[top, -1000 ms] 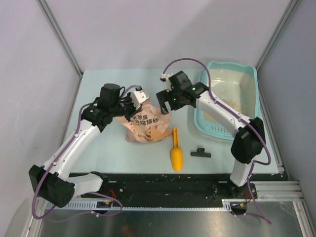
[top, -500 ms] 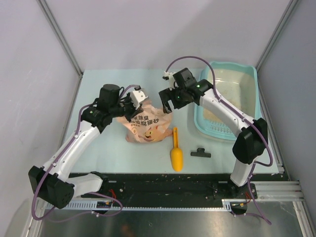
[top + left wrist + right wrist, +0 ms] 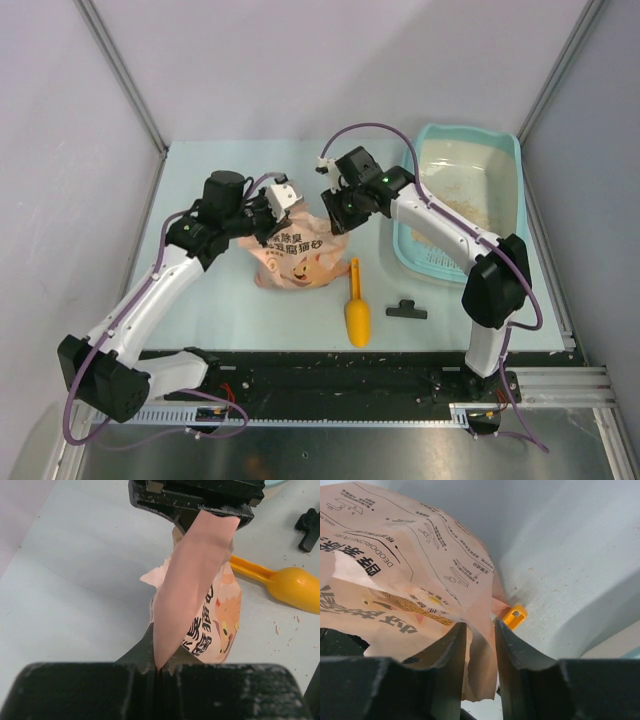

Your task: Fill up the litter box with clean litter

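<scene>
The light-teal litter box stands at the far right with a thin layer of pale clean litter inside. The pink-orange printed bag stands on the table between the arms. My left gripper is shut on the bag's upper edge from the left. My right gripper straddles a fold of the bag's opposite edge. Its jaws are narrowed, with a gap still showing beside the fold.
An orange scoop lies just right of the bag, bowl toward the near edge. A small black clip lies beside it, in front of the litter box. Grey walls enclose the table on three sides.
My right gripper has stayed at the bag's edge, and its jaws have narrowed around the fold. The left arm has held still with the bag.
</scene>
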Motion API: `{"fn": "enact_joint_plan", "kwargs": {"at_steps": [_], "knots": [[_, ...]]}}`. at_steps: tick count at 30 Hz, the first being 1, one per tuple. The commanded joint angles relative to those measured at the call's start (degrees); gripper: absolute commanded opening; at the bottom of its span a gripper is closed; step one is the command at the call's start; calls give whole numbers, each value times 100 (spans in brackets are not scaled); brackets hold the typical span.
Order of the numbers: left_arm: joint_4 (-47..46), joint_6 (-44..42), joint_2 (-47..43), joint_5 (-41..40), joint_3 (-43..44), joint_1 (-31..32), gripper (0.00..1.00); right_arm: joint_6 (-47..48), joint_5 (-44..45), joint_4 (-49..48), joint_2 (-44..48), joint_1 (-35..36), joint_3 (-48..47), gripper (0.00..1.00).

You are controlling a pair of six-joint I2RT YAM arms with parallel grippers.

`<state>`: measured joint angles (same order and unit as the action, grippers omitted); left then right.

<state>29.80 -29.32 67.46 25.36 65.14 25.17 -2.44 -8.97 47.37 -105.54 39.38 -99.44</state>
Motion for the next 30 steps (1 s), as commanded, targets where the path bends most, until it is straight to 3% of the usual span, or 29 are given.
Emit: {"fn": "enact_joint_plan", "kwargs": {"at_steps": [1, 3, 9, 19, 30], "knots": [[-1143, -344, -111, 135, 183, 67, 0, 94, 36, -9, -55, -35, -207, 17], [-1283, -486, -32, 100, 174, 50, 0, 129, 115, -114, -159, -53, -286, 0], [-1837, -539, 513, 556, 340, -293, 0, 235, 273, -272, -642, -299, -987, 0], [-2110, -575, 1111, 1127, 1378, -513, 0, 454, 220, -597, -917, -527, -1921, 0], [-2119, 153, 58, 1700, -114, -172, 0, 157, -96, -492, -197, -677, -710, 0]]}}
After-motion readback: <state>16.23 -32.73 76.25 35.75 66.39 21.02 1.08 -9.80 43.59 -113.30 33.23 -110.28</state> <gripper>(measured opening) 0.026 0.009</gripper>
